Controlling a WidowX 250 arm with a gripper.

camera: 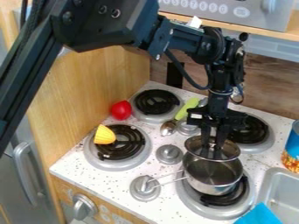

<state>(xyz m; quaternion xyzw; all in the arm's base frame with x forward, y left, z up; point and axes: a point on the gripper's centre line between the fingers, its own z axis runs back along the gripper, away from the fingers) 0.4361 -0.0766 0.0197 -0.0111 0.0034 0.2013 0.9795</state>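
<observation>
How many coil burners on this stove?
4: back left burner; front left burner, partly under the yellow piece; back right burner, partly behind the gripper; front right burner, mostly under the pot.

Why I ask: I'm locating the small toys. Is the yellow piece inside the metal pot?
No, the yellow piece lies on a black burner coil, away from the metal pot.
</observation>
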